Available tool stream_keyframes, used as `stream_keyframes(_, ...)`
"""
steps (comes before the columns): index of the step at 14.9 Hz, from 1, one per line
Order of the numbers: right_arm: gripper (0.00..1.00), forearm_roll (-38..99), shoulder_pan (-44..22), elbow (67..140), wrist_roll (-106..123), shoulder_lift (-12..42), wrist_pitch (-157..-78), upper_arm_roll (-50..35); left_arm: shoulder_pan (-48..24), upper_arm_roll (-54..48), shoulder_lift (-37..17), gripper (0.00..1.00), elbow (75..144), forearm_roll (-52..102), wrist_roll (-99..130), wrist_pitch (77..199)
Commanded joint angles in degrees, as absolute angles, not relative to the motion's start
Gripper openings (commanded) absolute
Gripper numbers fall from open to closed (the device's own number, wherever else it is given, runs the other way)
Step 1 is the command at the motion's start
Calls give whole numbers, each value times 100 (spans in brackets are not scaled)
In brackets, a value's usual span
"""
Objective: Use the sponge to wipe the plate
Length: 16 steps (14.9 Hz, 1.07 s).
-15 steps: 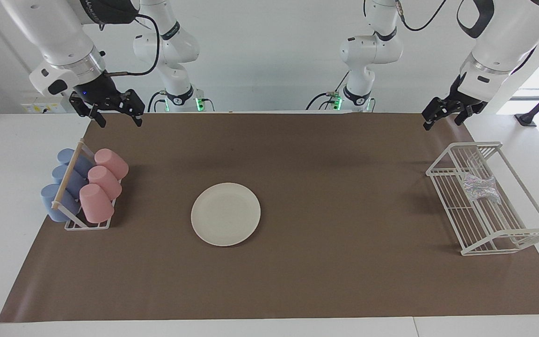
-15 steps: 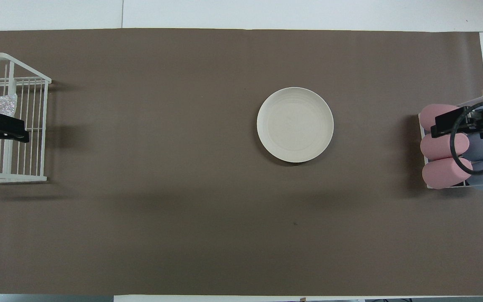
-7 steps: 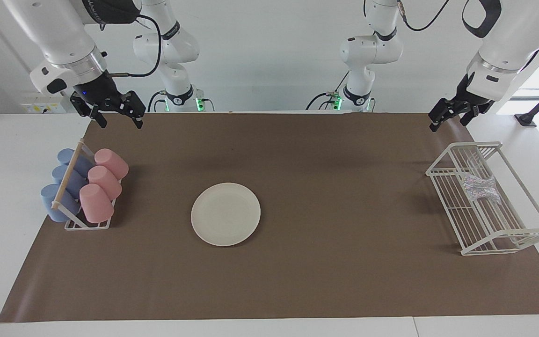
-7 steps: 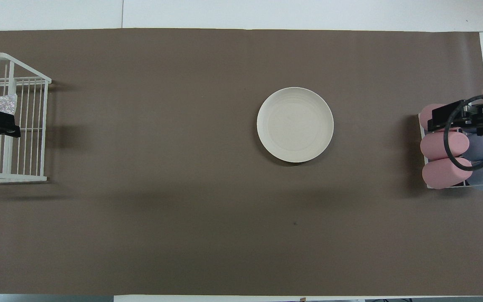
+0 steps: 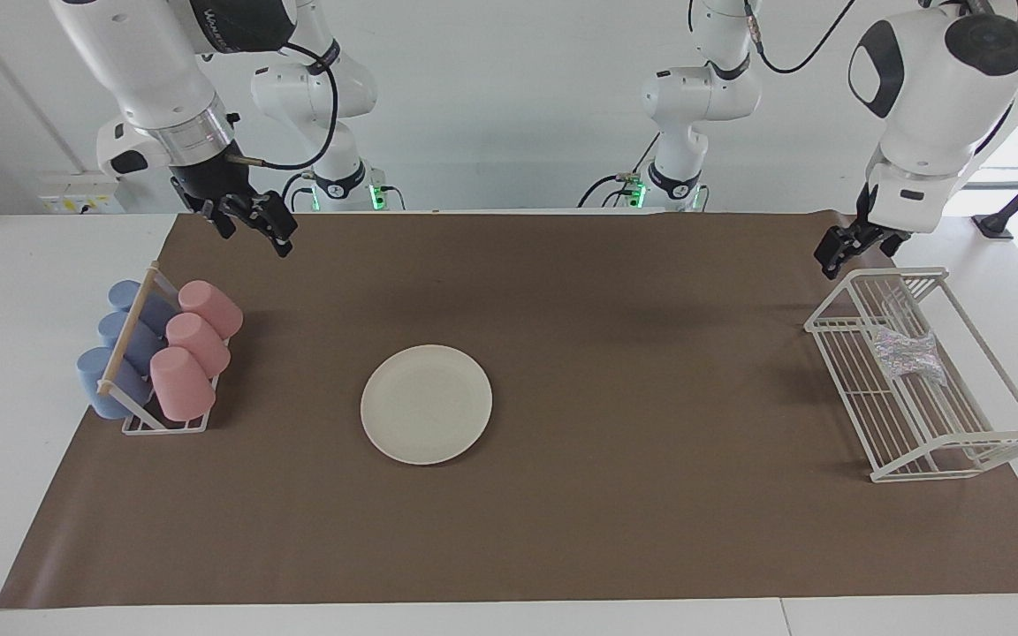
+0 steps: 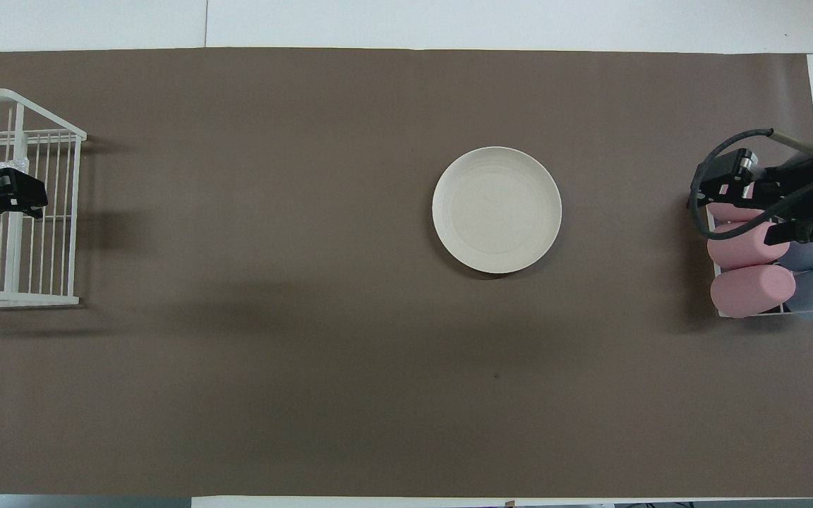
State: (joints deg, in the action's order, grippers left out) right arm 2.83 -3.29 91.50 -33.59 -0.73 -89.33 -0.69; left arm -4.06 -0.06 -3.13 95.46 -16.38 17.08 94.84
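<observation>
Brown paper covered the white table, and near its middle lay the round cream-white plate (image 5: 426, 404), untouched. The silvery-grey mesh sponge (image 5: 907, 356) sat in the white wire rack (image 5: 960, 443) at the left arm's end. Over that rack the left gripper (image 5: 836, 246) had drifted closer, jaws apart and empty, likely starting the pick-up. The right gripper (image 5: 248, 222), also open, had swung in above the pink and blue cups (image 5: 191, 353).

matt cream plate (image 5: 426, 404), glittery mesh sponge (image 5: 908, 357), white wire rack (image 5: 915, 415), matt brown paper mat (image 5: 615, 530).
</observation>
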Motion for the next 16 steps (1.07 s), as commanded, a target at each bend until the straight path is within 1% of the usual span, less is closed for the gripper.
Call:
stream_keyframes(1,100,202,-474,9404,-4460,-290,-9097,-123,-668,35,-1078,100,9230,-2554,2100,9597)
stream_keyframes(2,100,228,-553,9404,-4848,-290,-9097,-114,-677,35,-1307,100,9098,-2793,2109,9615)
stream_keyframes(5,100,272,-860,9430,-6428,-299,-9097,-123,-677,26,-1537,100,9105,-3452,2118,9869)
stream_keyframes(6,100,281,-1001,9483,-7034,-342,-9105,-123,-729,44,-1712,100,9097,-3628,2144,9896)
stream_keyframes(10,100,369,-1406,9808,-8970,-483,-9544,-123,-922,35,-2284,100,9149,-4884,2539,9888)
stream_keyframes(14,100,369,-1521,9905,-9334,-545,-9563,-123,-931,44,-2320,99,9219,-5212,2566,9853)
stream_keyframes(15,100,369,-1521,9905,-9325,-554,-9563,-123,-932,44,-2303,92,9272,-5255,2566,9835)
stream_keyframes(16,100,369,-1512,9905,-9299,-554,-9562,-123,-932,44,-2303,81,9272,-5291,2566,9818)
